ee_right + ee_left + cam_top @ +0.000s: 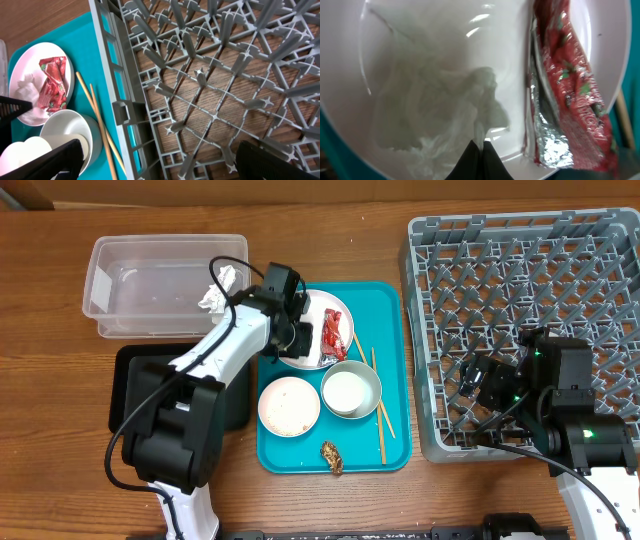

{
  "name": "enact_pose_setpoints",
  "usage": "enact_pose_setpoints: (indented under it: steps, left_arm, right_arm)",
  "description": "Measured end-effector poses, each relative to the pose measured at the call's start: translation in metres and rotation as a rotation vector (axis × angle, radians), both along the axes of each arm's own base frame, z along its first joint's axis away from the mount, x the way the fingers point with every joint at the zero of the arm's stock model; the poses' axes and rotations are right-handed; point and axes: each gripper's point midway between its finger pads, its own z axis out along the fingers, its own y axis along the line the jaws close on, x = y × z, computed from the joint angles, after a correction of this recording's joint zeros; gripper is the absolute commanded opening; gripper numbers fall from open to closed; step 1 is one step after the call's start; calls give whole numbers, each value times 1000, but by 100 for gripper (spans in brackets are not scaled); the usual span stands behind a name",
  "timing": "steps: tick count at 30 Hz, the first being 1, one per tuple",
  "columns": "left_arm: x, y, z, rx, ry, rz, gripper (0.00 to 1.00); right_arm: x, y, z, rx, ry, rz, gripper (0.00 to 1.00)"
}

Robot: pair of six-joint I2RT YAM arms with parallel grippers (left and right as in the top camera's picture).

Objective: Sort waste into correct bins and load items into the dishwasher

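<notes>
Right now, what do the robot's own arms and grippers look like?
Both arms mix white tubular links with bulky black joint housings and loose black cables. The left arm shows more white; the right arm carries small green lights. The left gripper and right gripper have black fingers.

The overhead view is lit brightly and evenly from above. Only soft, short shadows are cast on the table (60, 470), and a pale sheen is seen on the clear tub (130, 255). The left wrist view is badly out of focus: the napkin (435, 100) is reduced to a pale smear, glare streaks are caught on the plate (420, 30), and glints are thrown off the red wrapper (570, 85). In the right wrist view the dish rack (215, 75) is rendered sharply, while the fingers (47, 162) are left dark and soft.
</notes>
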Motion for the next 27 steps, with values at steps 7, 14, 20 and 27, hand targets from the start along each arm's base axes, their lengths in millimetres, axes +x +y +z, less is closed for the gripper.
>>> enact_pose_setpoints:
  steps: [7, 14, 20, 27]
  left_arm:
    - [49, 16, 64, 9, -143, 64, 4]
    - [98, 70, 129, 39, -333, 204, 4]
    - [106, 117, 131, 77, -345, 301, 16]
    - [107, 143, 130, 99, -341, 349, 48]
  right_arm:
    - [0, 0, 0, 0, 1, 0, 100]
    - [0, 0, 0, 0, 1, 0, 100]
    - [0, 0, 0, 0, 1, 0, 100]
    - [0, 0, 0, 0, 2, -1, 100]
